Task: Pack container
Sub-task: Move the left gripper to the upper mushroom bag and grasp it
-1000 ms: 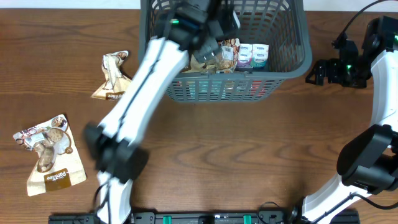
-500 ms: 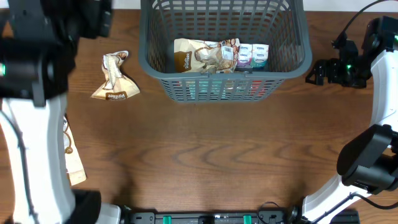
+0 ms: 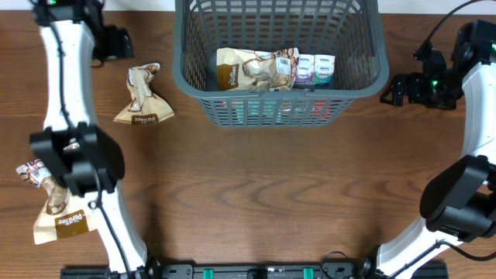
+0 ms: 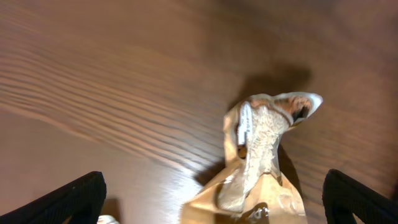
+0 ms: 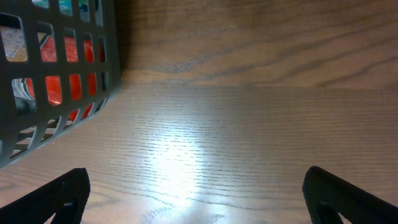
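Note:
The dark grey mesh container [image 3: 372, 77] stands at the back middle of the table, and its corner shows in the right wrist view [image 5: 37, 143]. It holds a tan snack packet [image 3: 248, 68] and small packets [image 3: 314, 68]. A crumpled tan packet [image 3: 142, 97] lies left of the container, and it shows in the lower middle of the left wrist view [image 4: 261, 168]. Another tan packet [image 3: 62, 213] lies at the front left. My left gripper [image 3: 118, 43] [image 4: 214, 199] is open and empty just above and behind the crumpled packet. My right gripper [image 3: 394, 89] [image 5: 196, 193] is open and empty beside the container's right wall.
The left arm [image 3: 66, 101] stretches from the front edge to the back left, passing over part of the front-left packet. The right arm [image 3: 473, 155] runs along the right edge. Red items [image 5: 68, 87] show through the container's mesh.
My left arm has swung out of the container to the back left, leaving a tan packet inside. It now hovers over the crumpled packet. The right arm has not moved.

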You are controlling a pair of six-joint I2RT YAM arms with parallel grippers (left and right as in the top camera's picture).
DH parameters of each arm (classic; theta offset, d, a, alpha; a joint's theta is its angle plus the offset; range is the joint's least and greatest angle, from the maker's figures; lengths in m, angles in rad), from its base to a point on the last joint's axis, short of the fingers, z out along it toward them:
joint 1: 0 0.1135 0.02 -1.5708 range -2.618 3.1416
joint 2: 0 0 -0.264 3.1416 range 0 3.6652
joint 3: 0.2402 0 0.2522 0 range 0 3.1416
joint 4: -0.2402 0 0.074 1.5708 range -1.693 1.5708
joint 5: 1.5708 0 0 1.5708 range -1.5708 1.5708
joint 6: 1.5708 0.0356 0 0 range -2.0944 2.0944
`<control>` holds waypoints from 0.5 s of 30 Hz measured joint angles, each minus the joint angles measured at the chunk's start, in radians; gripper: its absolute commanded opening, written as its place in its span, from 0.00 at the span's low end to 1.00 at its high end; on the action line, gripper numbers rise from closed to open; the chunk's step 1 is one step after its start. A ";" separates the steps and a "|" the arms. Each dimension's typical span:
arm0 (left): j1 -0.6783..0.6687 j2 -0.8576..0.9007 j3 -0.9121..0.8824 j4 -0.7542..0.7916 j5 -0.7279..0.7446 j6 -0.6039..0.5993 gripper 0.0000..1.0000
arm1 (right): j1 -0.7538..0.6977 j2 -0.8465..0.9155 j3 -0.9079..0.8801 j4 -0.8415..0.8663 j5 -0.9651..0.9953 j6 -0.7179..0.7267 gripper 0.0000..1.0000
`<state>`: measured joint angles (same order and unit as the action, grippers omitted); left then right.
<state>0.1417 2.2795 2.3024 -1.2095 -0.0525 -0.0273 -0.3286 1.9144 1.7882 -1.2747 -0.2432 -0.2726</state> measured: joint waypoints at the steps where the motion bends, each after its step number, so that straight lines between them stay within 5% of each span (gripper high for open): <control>1: -0.002 0.029 -0.001 -0.004 0.015 -0.002 0.99 | 0.000 0.000 0.000 0.000 0.000 0.000 0.99; 15: -0.061 0.182 -0.005 -0.010 0.110 0.001 1.00 | 0.000 0.000 0.000 0.000 0.001 -0.001 0.99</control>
<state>0.0811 2.4615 2.2974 -1.2194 0.0578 -0.0261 -0.3286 1.9144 1.7882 -1.2751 -0.2420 -0.2737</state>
